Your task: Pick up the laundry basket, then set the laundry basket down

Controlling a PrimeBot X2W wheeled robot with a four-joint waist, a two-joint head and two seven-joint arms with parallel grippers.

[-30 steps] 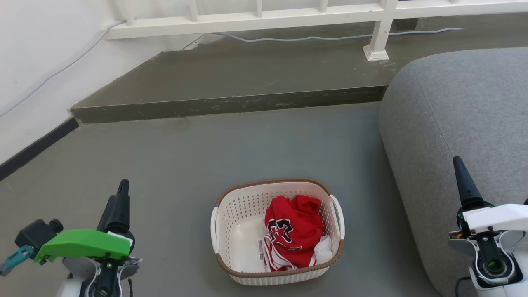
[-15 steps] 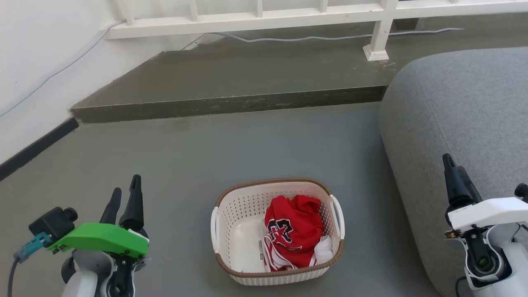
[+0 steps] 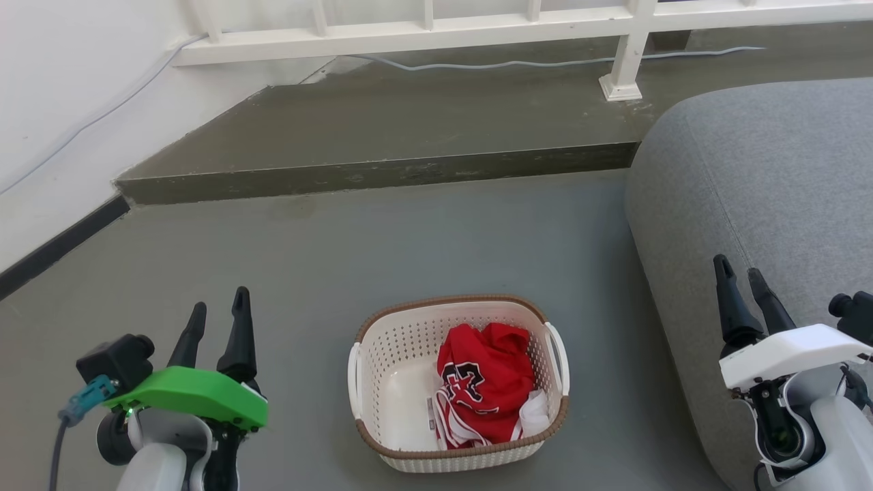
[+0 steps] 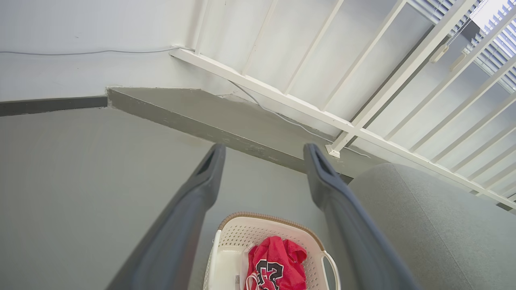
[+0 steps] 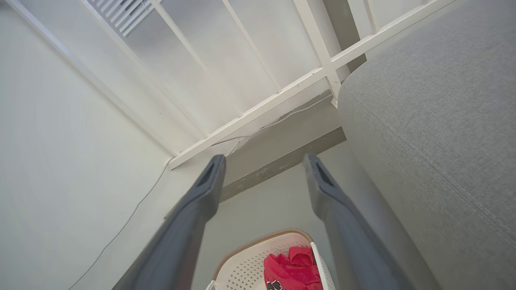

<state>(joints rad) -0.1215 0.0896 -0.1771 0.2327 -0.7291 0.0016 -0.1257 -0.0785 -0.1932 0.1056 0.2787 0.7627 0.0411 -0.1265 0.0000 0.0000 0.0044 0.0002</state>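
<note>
Both grippers stand spread and empty: the left gripper [image 3: 219,300] low at the left of the laundry basket [image 3: 402,341], the right gripper [image 3: 735,266] in front of the grey couch [image 3: 771,191]. The basket sits on the floor [image 3: 341,259] between them, near the couch, with a red jersey [image 3: 487,382] inside. Likely risks are fingers missing the thin side handles [image 3: 353,378], or an uneven lift tipping the load.

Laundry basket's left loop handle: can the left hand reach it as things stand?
Probably yes. The left hand is open, beside the laundry basket, with bare floor between it and the left loop handle.
</note>
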